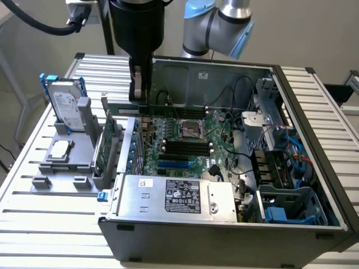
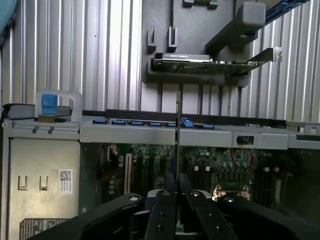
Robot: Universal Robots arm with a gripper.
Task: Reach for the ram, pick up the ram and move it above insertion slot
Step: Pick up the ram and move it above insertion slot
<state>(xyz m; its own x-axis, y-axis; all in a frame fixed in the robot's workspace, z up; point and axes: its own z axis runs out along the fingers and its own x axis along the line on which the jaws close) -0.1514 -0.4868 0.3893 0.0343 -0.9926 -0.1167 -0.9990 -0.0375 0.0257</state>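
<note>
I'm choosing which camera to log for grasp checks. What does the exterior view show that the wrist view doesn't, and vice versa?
Exterior view: the silver hard drive standing in the gray holder, and the arm's blue joints. Wrist view: the ram seen edge-on, clamped in the end effector. Both: the motherboard, the power supply and the expansion card.

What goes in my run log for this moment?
gripper: shut on ram | ram: edge-on, held above motherboard | case: open
</note>
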